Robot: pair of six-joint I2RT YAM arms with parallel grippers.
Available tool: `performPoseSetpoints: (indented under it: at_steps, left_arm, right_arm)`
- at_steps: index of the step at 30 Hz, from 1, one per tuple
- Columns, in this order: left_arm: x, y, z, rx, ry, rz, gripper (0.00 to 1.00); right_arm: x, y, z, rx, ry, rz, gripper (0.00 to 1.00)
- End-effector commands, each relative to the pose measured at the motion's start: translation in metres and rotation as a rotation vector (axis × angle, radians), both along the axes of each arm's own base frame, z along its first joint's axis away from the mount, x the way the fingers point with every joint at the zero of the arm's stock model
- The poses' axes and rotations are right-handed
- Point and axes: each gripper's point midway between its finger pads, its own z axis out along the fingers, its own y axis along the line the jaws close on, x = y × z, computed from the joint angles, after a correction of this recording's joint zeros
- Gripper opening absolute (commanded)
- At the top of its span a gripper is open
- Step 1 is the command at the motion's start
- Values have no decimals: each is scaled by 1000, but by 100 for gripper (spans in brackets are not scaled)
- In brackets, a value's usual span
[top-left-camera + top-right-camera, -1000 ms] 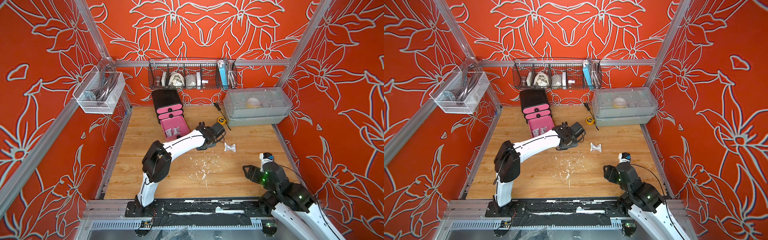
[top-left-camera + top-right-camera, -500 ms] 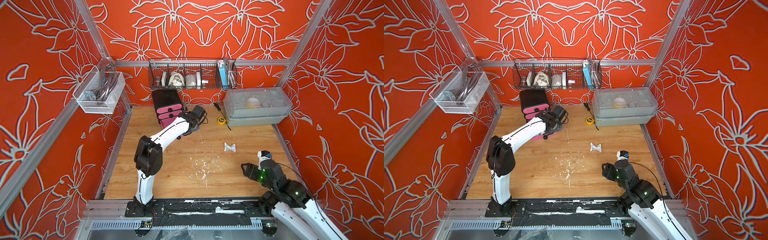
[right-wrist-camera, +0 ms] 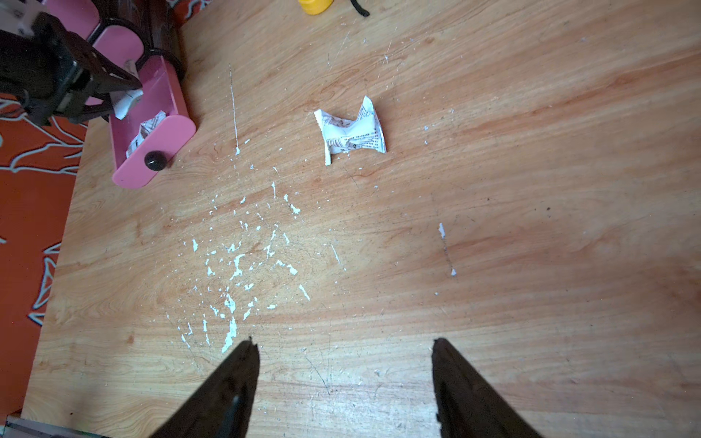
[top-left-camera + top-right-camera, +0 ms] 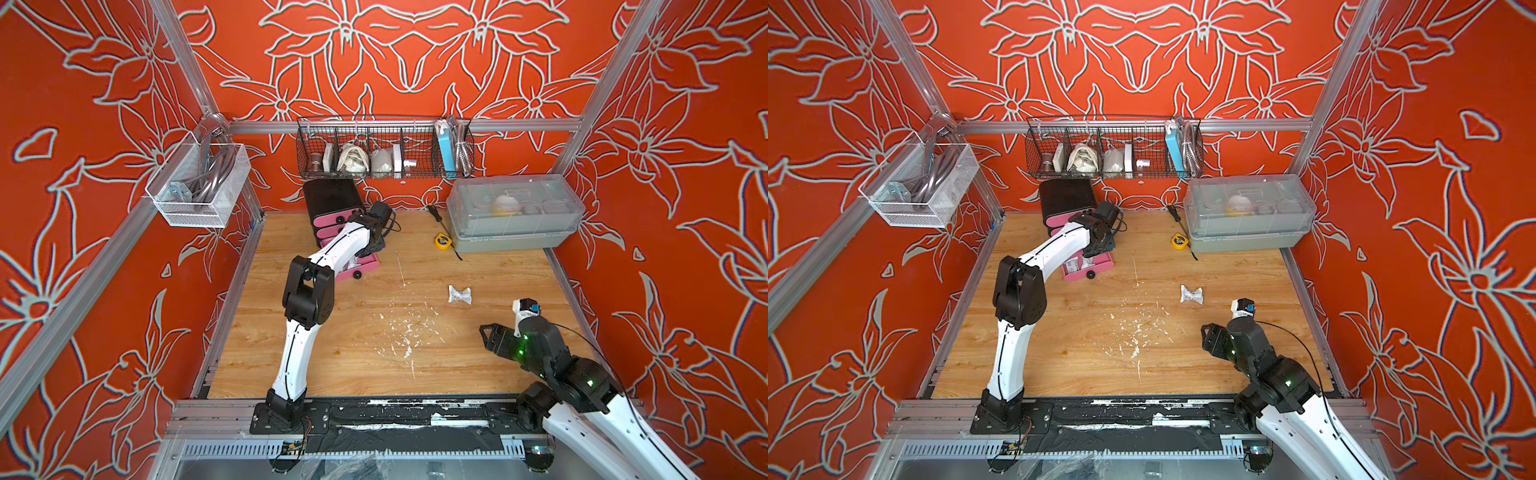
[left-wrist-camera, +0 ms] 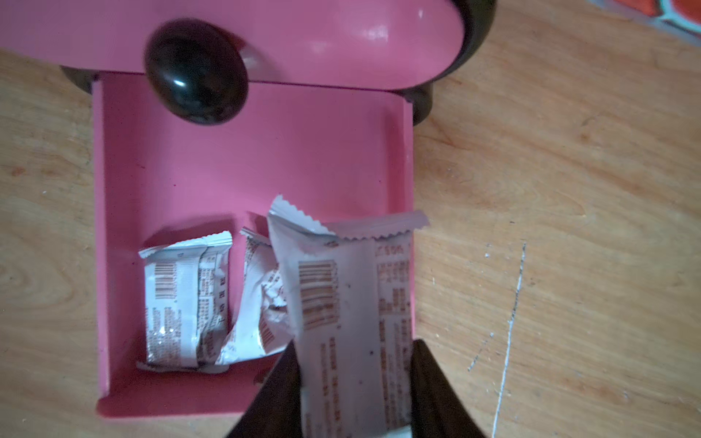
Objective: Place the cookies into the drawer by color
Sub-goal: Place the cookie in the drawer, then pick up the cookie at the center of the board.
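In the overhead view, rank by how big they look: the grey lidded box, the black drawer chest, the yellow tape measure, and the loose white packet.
1. grey lidded box
2. black drawer chest, partly behind the left arm
3. loose white packet and yellow tape measure: nearly alike, unranked

A round yellow tape measure (image 4: 442, 241) lies just beside a large grey translucent lidded box (image 4: 515, 216) on a white-flecked wooden tabletop (image 4: 340, 370), below a black wire wall basket (image 4: 384, 156).
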Motion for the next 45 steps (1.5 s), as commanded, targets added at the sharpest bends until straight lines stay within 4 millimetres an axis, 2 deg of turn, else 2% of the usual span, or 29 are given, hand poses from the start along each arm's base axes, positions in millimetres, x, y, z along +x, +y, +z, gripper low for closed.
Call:
performPoseSetpoints:
  at_steps: [1, 8, 16, 22, 25, 28, 31, 33, 36, 39, 41, 45]
  left_arm:
    - [3, 0, -14, -13, 38, -23, 34]
    - [2, 2, -37, -17, 75, -20, 38]
    - [-1, 5, -35, -9, 74, -7, 52]
    - [-1, 4, -11, -14, 49, -20, 54]
    - [-5, 1, 13, -48, 15, -28, 53]
    - [-16, -12, 45, -99, -35, -54, 53]
    - [-33, -39, 75, -162, -93, -113, 53]
    - [-48, -66, 90, -215, -131, -169, 53]
    - [-71, -115, 100, -309, -168, -270, 51]
    - [-94, -167, 97, -380, -172, -378, 50]
    - [-104, -193, 88, -386, -169, -435, 50]
    - [-119, -245, 59, -381, -131, -577, 50]
  right_arm:
    - [-2, -6, 3, -20, -13, -12, 75]
    - [-3, -6, 4, -18, -11, -9, 75]
    - [-2, -5, 4, -15, -11, -9, 75]
    - [-3, -6, 6, -14, -9, -10, 75]
    - [-4, -7, 7, -9, -13, -10, 75]
    - [-4, -6, 7, -5, -15, -9, 75]
    - [-4, -6, 8, -4, -19, -11, 76]
    - [-3, -6, 9, 0, -24, -13, 76]
    - [-2, -5, 10, 4, -25, -12, 75]
    - [-3, -4, 11, 12, -23, -6, 76]
    - [-4, -3, 11, 18, -22, -3, 76]
    - [-6, -2, 10, 34, -19, 1, 76]
